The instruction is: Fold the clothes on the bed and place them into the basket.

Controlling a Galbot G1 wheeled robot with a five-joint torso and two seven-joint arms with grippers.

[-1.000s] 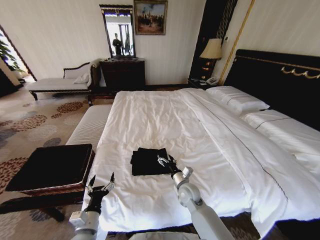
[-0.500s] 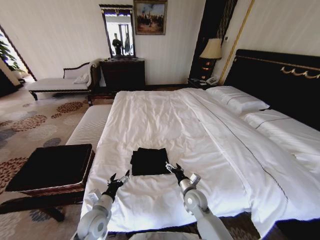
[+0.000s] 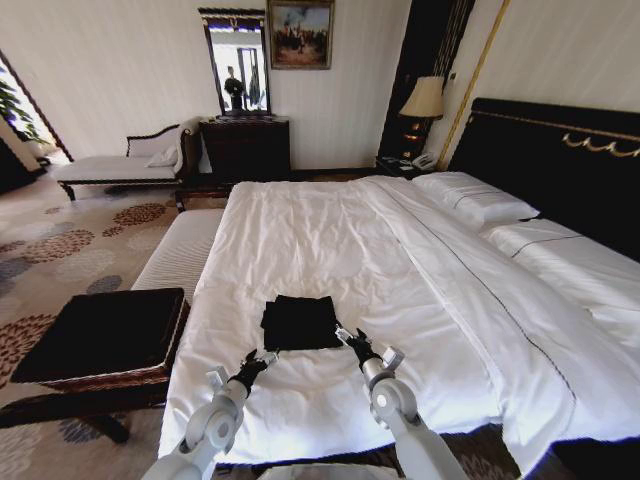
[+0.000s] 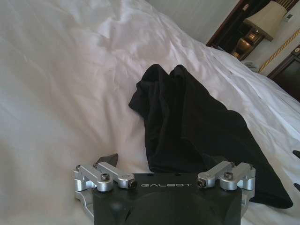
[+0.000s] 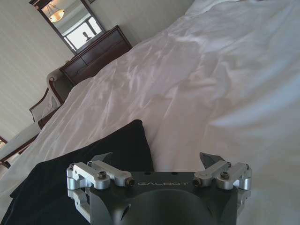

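The clothes (image 3: 300, 322) lie as a folded black square on the near part of the bed (image 3: 330, 240), whose sheets are white. My left gripper (image 3: 258, 360) hovers open just off the fold's near-left corner. In the left wrist view the clothes (image 4: 197, 126) spread out right in front of the open left gripper (image 4: 164, 161). At the fold's near-right corner my right gripper (image 3: 350, 338) is open too. In its wrist view the right gripper (image 5: 155, 157) stands over sheet beside the clothes' edge (image 5: 108, 140). The basket (image 3: 100, 335), black-topped with a brown woven rim, stands on a dark wooden bench left of the bed.
A long white bench (image 3: 180, 250) runs along the bed's left side beyond the basket. Pillows (image 3: 475, 200) and the black headboard (image 3: 560, 160) are at the right. A chaise longue (image 3: 110, 165), a dark dresser (image 3: 245, 145) and a lamp (image 3: 425, 100) line the far wall.
The left gripper has moved from the bed's near-left edge in toward the clothes. The right gripper has drawn back from over the fold to its near-right corner.
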